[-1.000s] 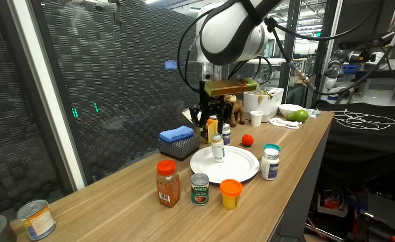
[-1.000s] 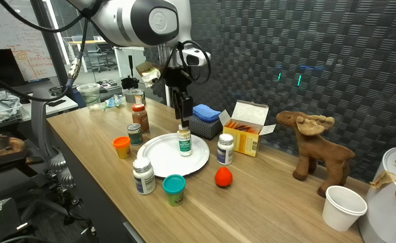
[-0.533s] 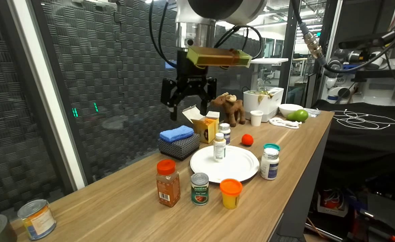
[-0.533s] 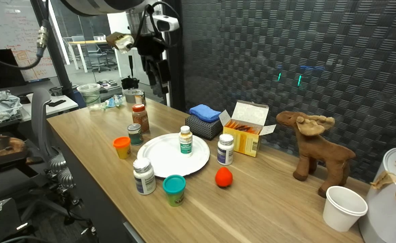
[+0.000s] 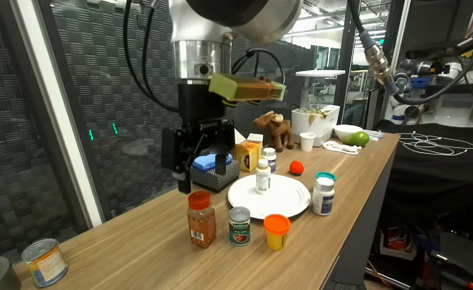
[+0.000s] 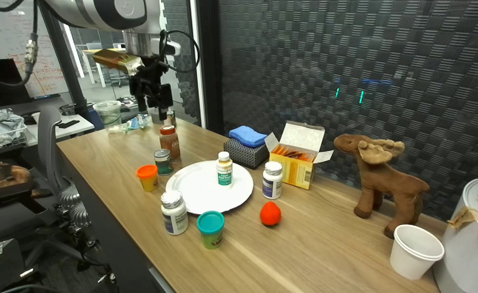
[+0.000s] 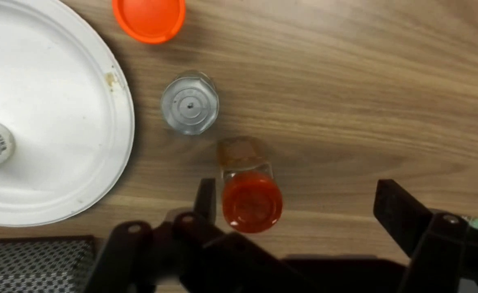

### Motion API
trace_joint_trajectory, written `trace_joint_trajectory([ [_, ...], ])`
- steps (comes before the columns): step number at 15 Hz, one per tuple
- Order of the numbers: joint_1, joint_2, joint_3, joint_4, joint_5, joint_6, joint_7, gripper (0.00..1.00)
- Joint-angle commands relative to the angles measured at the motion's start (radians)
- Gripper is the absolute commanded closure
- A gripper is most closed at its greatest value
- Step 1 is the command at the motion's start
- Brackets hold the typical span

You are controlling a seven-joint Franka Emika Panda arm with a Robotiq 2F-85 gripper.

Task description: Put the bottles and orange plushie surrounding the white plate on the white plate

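Green-label bottle (image 6: 224,174) standing upright on white plate (image 6: 192,186), white cap (image 6: 223,156) pointing up, long axis running vertical. Red-capped bottle (image 7: 252,202) standing off plate on table (image 6: 304,244), likewise upright. Gripper (image 7: 295,197) hanging over it, fingers (image 7: 402,217) spread well apart, bottle showing between them in wrist view; clearance above bottle looking hard to judge. Can (image 6: 163,162) standing between red-capped bottle and orange-lidded tub (image 6: 148,179). White bottle (image 6: 174,213) standing just beside plate, near teal-lidded tub (image 6: 211,230); another white bottle (image 6: 272,180) standing near plate's edge and yellow box (image 6: 294,171). Orange plushie (image 6: 270,214) resting near latter bottle.

Bottle (image 6: 224,170) upright on white plate (image 6: 194,189), white bottles (image 6: 272,181) beside, orange plushie (image 6: 270,214) near
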Motion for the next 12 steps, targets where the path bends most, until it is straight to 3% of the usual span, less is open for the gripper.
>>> trace_joint_trajectory([
  [1,0.009,0.053,0.01,0.041,0.004,-0.045,-0.08,0.0],
  [12,0.039,0.124,-0.019,0.1,-0.142,-0.04,-0.074,0.0],
])
